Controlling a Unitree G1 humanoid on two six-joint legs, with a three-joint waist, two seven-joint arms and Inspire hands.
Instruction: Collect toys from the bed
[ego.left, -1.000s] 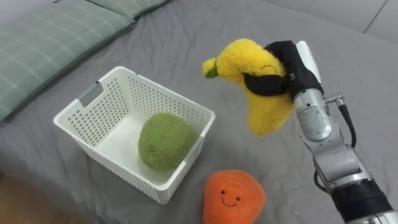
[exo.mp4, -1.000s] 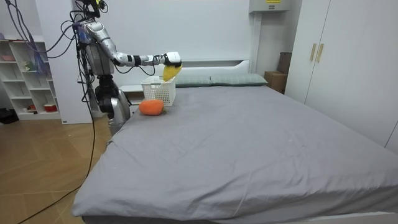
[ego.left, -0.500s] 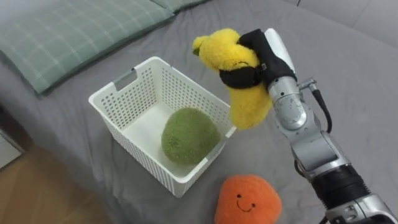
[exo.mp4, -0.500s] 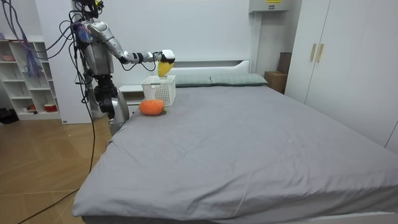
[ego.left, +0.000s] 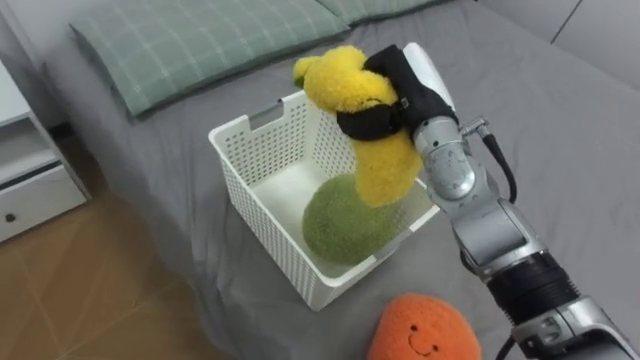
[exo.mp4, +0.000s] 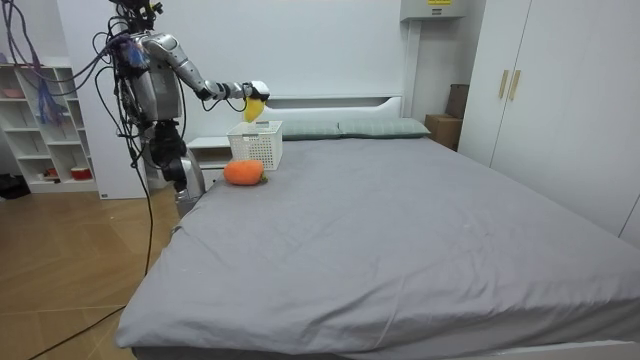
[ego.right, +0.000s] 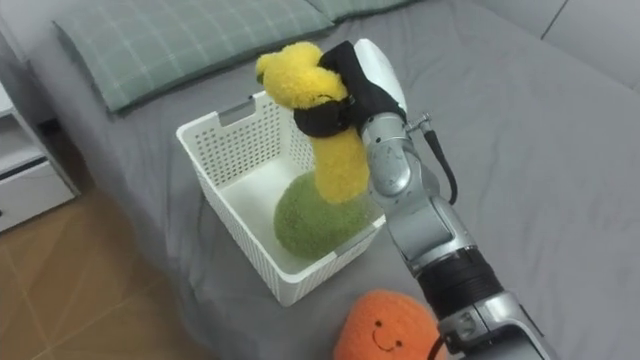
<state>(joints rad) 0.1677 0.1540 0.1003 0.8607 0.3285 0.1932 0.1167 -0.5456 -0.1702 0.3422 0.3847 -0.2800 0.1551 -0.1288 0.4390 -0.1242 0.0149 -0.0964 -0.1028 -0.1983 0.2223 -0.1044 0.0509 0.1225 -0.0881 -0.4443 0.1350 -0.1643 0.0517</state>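
My right hand (ego.left: 400, 95) (ego.right: 350, 85) is shut on a yellow plush toy (ego.left: 370, 130) (ego.right: 325, 125), holding it in the air right above the white perforated basket (ego.left: 262, 160) (ego.right: 225, 150). A green round plush (ego.left: 345, 222) (ego.right: 310, 222) lies inside the basket. An orange plush with a smiling face (ego.left: 425, 328) (ego.right: 385, 328) rests on the grey bed (ego.left: 560, 140) just in front of the basket. In the room view I stand at the bed's head corner, right arm stretched over the basket (exo.mp4: 256, 145), yellow toy (exo.mp4: 253, 104) above it, orange plush (exo.mp4: 243, 172) beside it.
Green checked pillows (ego.left: 200, 40) lie behind the basket at the head of the bed. A white nightstand with drawers (ego.left: 25, 170) stands at the left, over the wooden floor (ego.left: 90, 300). The basket sits near the bed's edge.
My right hand has carried the yellow plush leftwards, from beside the basket to directly over it. The camera has shifted too, bringing the nightstand and floor into view.
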